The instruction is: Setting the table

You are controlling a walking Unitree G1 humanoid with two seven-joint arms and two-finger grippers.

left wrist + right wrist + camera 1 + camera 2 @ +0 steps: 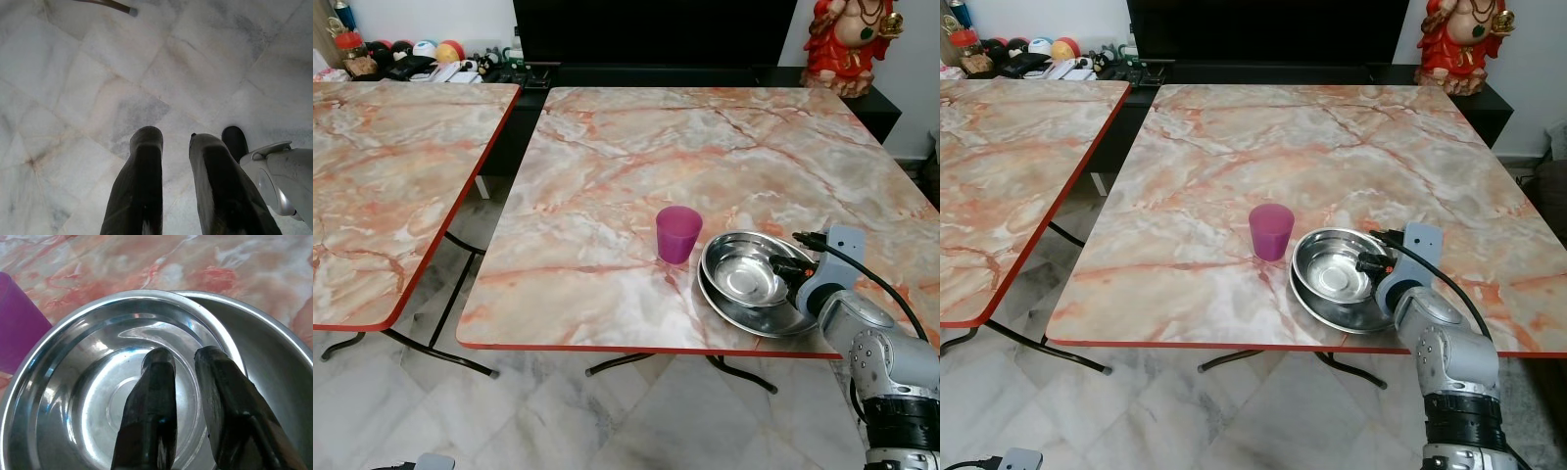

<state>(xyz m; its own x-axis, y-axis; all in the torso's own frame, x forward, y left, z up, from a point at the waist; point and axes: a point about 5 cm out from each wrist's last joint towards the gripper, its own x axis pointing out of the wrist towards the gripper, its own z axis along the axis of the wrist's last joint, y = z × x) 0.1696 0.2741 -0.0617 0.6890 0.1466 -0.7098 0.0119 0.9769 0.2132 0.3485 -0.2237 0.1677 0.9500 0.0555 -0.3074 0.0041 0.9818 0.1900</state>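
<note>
1. Setting of the table [636,157] only begun, as far as can be judged: one place partly laid at the near right edge, rest of the marble top bare.
2. Already placed: purple cup [677,233] standing upright near the front edge, and just to its right a steel bowl [744,269] sitting inside a wider steel plate [773,318], shifted to the plate's left side.
3. Reaching over the bowl from the right: right gripper [183,367], both black fingers above the bowl's inner floor, close together with only a thin gap, grasping nothing. Cannot tell whether the tips touch the metal or hover just over it.
4. Hanging idle low beside the body: left gripper [171,142], pointed at the pale floor tiles [73,73], fingers a little apart and empty.
5. Probably either finishing the release of the bowl or about to adjust it; cannot tell which from this moment alone.
6. Left to do, by judgement: cutlery or more dishes for this place, perhaps other places too. Second table [382,166] at the left holds no tableware.
7. Clutter on the far dark shelf [440,64] and red figurine [847,39] at far right, seemingly not part of the setting.
</note>
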